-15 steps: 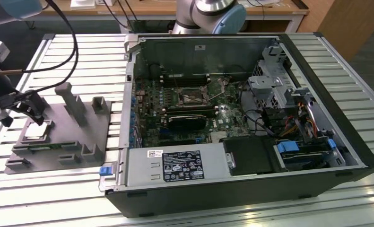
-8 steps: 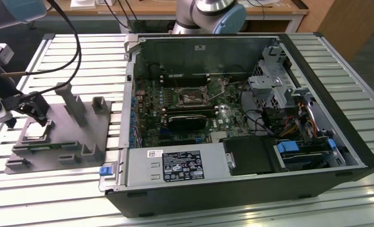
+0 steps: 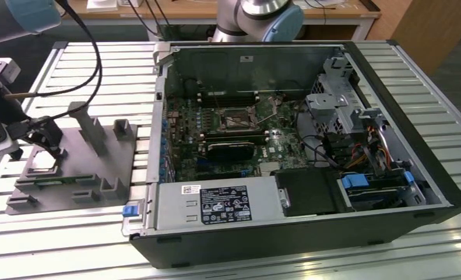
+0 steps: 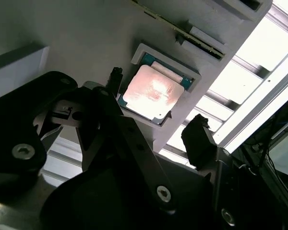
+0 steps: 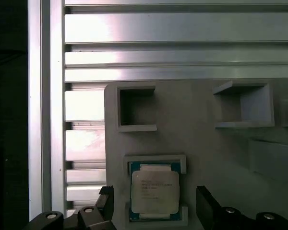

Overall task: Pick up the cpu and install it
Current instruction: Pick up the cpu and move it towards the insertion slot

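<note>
1. The cpu (image 5: 154,194) is noted lying flat, metal top up, in a shallow framed pocket of the grey tray (image 5: 206,153). It has not been lifted.
2. The gripper (image 5: 156,207) is seen spread wide with nothing held. Its dark fingers (image 5: 207,203) stand on either side of the cpu, apart from it, in both wrist views.
3. In the exterior view the tray is set on the slatted table (image 3: 98,76) at about 9 o'clock from the open computer case (image 3: 308,242), on the exterior view's left, and the gripper hangs low over it.
4. The socket (image 3: 234,121) is found near the middle of the green board (image 3: 185,151) inside the case, well apart from the tray. Whether its frame is raised cannot be told.
5. Progress is judged early. The tool has been placed around the chip, but no grasp is made. The lift, the carry to the case and the seating in the socket are all left undone.
</note>
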Controlling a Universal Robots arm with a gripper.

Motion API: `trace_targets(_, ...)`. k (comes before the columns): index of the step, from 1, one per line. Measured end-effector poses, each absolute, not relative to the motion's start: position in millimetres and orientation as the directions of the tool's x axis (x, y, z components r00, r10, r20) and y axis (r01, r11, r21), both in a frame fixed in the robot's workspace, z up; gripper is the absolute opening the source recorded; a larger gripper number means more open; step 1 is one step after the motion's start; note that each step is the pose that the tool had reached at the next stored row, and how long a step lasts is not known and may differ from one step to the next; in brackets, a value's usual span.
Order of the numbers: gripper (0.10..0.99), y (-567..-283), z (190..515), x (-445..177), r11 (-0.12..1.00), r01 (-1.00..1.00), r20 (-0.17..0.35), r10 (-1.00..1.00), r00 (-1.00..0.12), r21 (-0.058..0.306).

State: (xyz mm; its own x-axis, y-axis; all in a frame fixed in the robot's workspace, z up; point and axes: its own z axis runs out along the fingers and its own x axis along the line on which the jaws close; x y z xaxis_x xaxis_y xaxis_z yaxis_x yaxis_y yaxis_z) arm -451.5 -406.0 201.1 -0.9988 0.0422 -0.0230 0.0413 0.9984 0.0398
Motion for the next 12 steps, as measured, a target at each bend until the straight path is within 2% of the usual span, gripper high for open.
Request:
trace_targets(11, 0.765, -406.0, 188.2, -451.6, 0.998, 0.041, -0.023, 0.042, -0.999, 0.040)
trace_targets(12, 0.694, -406.0, 187.8, -451.6, 0.998, 0.041, -0.023, 0.042, -0.999, 0.039)
